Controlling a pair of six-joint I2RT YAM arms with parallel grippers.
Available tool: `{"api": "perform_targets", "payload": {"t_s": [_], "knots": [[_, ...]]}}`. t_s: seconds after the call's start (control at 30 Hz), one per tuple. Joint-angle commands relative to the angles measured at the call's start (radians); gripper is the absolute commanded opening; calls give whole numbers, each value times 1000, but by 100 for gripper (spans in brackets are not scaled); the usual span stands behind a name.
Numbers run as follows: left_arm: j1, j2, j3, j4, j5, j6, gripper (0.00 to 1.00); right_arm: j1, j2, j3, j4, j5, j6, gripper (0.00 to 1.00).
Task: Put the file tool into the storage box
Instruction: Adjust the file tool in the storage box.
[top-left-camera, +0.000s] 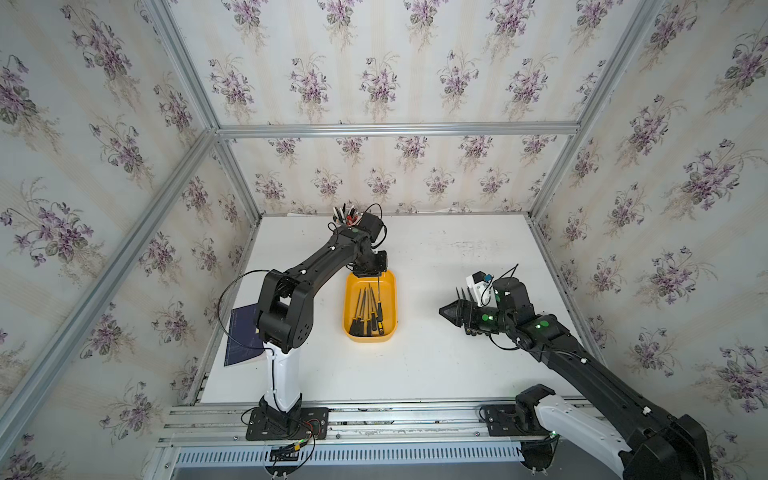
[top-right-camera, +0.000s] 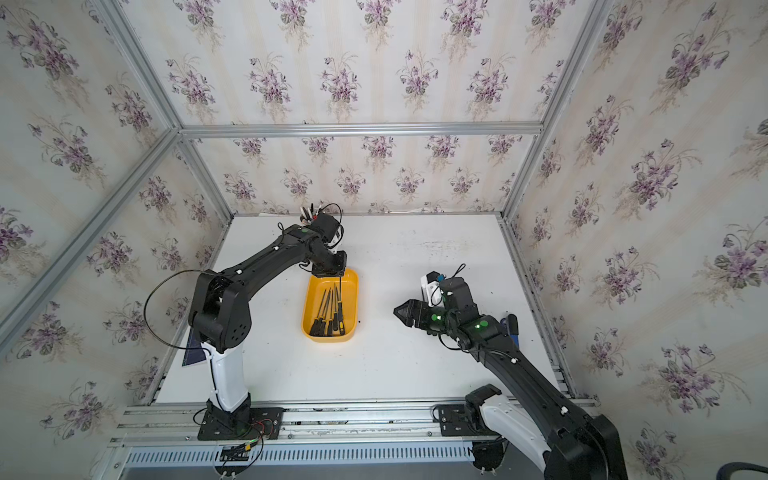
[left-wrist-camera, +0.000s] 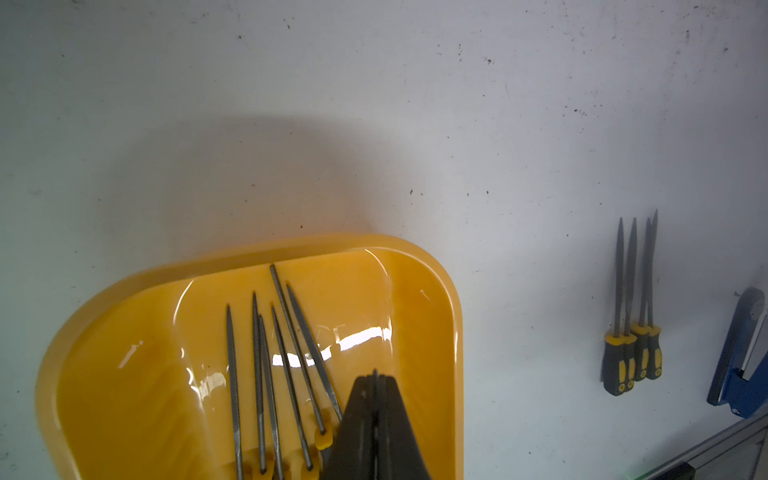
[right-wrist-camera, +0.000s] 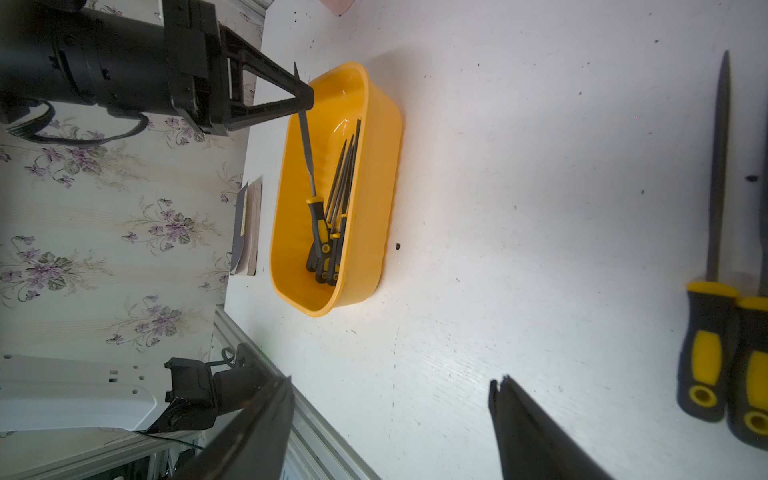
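Note:
The storage box (top-left-camera: 348, 328) (top-right-camera: 308, 330) is a yellow tray at mid-table with several black-and-yellow-handled files lying in it (left-wrist-camera: 259, 374). My left gripper (top-left-camera: 376, 272) (left-wrist-camera: 375, 374) hovers over its far end, shut on the tip of a file tool (right-wrist-camera: 309, 166) (top-left-camera: 379, 297). That file hangs steeply, with its handle (right-wrist-camera: 316, 226) down inside the box (right-wrist-camera: 374, 216). My right gripper (top-left-camera: 446, 311) (right-wrist-camera: 390, 380) is open and holds nothing, to the right of the box. Several more files (left-wrist-camera: 631, 332) (right-wrist-camera: 711, 291) lie on the table beside it.
Pens (top-left-camera: 345, 214) stand at the back edge behind the left arm. A dark blue booklet (top-left-camera: 243, 332) lies at the table's left edge. A blue tool (left-wrist-camera: 739, 365) (top-right-camera: 510, 328) rests near the right edge, past the loose files.

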Motion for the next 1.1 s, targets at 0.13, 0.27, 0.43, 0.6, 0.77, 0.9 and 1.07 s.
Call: {"api": "perform_targets", "payload": {"t_s": [0.13,0.27,0.43,0.6,0.77,0.9,1.07], "knots": [[-22,33,-19,42,-29,-22,0,1,5,3,21,14,-15,79],[-33,47,-24,46,-44,-20,0,0,9,3,23,15,-16,79],[-34,54,-47,58,-55,-18,0,1,12,3,23,21,-20,79],[-35,63,-65,64,-56,-17,0,0,18,2,24,22,-19,79],[-35,71,-71,67,-54,-17,0,0,20,-1,23,25,-19,79],[-35,59,-68,69,-48,-22,0,1,21,-2,23,26,-16,79],[-36,51,-42,46,-36,-14,0,0,20,-6,24,26,-14,79]]}}
